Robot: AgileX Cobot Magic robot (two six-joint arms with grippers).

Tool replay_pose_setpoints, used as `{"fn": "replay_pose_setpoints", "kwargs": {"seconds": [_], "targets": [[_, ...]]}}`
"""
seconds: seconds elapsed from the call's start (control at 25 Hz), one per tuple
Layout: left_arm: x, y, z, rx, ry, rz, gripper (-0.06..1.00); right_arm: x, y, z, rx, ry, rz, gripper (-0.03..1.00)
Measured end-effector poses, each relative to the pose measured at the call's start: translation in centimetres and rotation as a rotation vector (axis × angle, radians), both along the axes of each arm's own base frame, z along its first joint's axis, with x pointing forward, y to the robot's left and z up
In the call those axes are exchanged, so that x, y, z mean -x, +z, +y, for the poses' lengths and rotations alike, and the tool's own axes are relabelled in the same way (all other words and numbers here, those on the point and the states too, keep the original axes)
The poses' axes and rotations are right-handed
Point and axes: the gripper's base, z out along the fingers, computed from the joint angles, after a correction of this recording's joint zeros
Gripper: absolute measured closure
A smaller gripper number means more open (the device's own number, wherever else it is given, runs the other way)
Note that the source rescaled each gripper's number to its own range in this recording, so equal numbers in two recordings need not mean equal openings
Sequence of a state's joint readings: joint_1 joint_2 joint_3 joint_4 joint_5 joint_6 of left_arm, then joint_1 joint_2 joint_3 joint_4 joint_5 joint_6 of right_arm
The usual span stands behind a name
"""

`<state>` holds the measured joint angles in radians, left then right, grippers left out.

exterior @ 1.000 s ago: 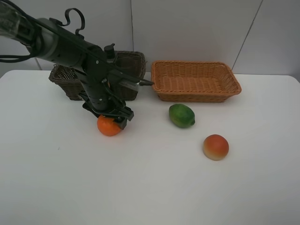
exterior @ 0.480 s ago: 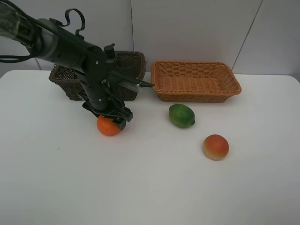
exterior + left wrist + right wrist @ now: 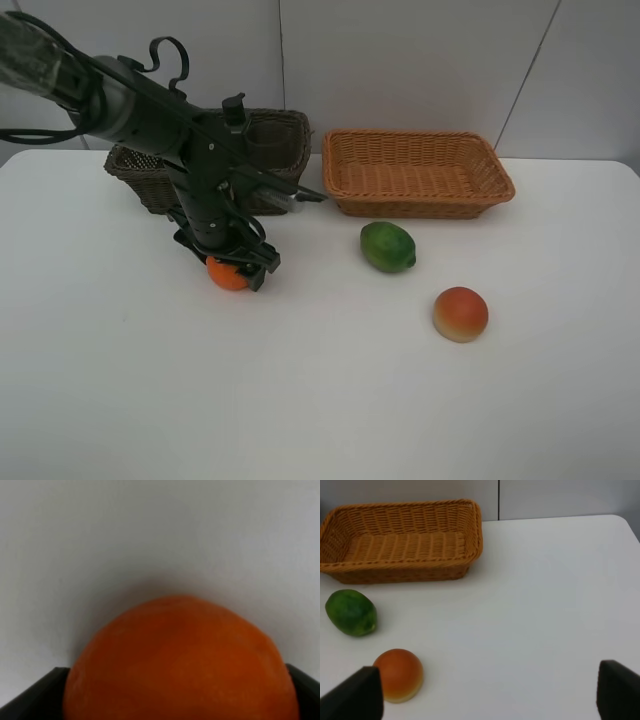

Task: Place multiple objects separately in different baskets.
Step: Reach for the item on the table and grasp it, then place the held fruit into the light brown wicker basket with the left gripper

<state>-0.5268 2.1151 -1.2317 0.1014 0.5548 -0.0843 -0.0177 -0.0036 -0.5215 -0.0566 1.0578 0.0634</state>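
The left arm reaches down over a white table (image 3: 320,400), its left gripper (image 3: 229,263) lowered over an orange (image 3: 226,278) that sits on the table toward the back left, just in front of a dark basket (image 3: 278,132). The jaws stand wide apart, one on each side of the fruit. The left wrist view shows the orange filling the gap between the two dark fingertips (image 3: 35,695), though whether the pads actually press on its skin cannot be told. The orange rests on the table surface, not lifted. The dark basket stands along the back edge, left of the middle, partly hidden behind the arm. A tan basket (image 3: 415,172) stands just beside it along the same edge, right of the middle, and is shallower, with its woven floor in plain sight. A green fruit (image 3: 387,246) lies near the table's middle, in front of the tan basket. A peach (image 3: 460,313) lies farther toward the front right, apart from the green fruit. The right gripper (image 3: 485,692), seen only from its own wrist camera, hangs over bare table near the right edge with its jaws parted and nothing between them.
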Motion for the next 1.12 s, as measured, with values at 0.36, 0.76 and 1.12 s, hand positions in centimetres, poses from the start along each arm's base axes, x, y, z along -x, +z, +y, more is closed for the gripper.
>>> {"fn": "replay_pose_setpoints", "kwargs": {"seconds": [0.36, 0.76, 1.12], "targets": [[-0.04, 0.00, -0.04, 0.004, -0.008, -0.004, 0.04, 0.00, 0.00, 0.00, 0.000, 0.000, 0.000, 0.18], [-0.08, -0.03, -0.06, 0.005, -0.011, -0.009, 0.04, 0.00, 0.00, 0.00, 0.000, 0.000, 0.000, 0.18], [-0.08, -0.03, -0.07, 0.006, -0.010, -0.008, 0.04, 0.00, 0.00, 0.00, 0.000, 0.000, 0.000, 0.18]]}}
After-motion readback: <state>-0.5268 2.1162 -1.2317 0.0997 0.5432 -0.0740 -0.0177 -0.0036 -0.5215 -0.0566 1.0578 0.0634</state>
